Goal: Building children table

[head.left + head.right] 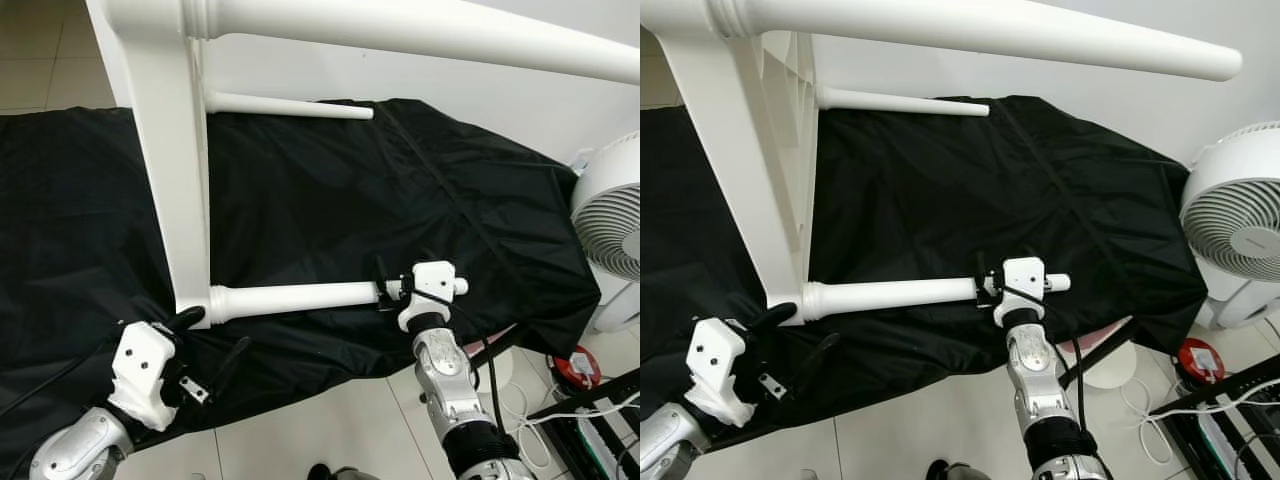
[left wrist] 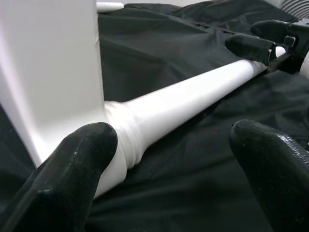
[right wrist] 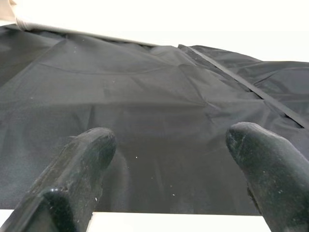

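Note:
A white children's table lies on its side on a black sheet [image 1: 330, 200], its top [image 1: 170, 170] standing on edge. The lowest leg [image 1: 300, 296] rests along the sheet. My left gripper [image 1: 210, 338] is open at the leg's base; one finger [image 2: 82, 159] sits against the collar where leg meets top, the other finger [image 2: 270, 159] is over the sheet. My right gripper [image 1: 385, 290] is at the leg's free end, open, and between its fingers [image 3: 82, 159] the right wrist view has black sheet and, at the bottom, a strip of the white leg. Another leg [image 1: 420, 30] juts overhead, and a third leg [image 1: 290, 105] lies at the far side.
A white fan [image 1: 610, 220] stands at the right edge of the sheet. Cables and a power strip [image 1: 590, 420] lie on the tiled floor at the lower right, beside a red object [image 1: 572, 368]. A white wall runs behind the sheet.

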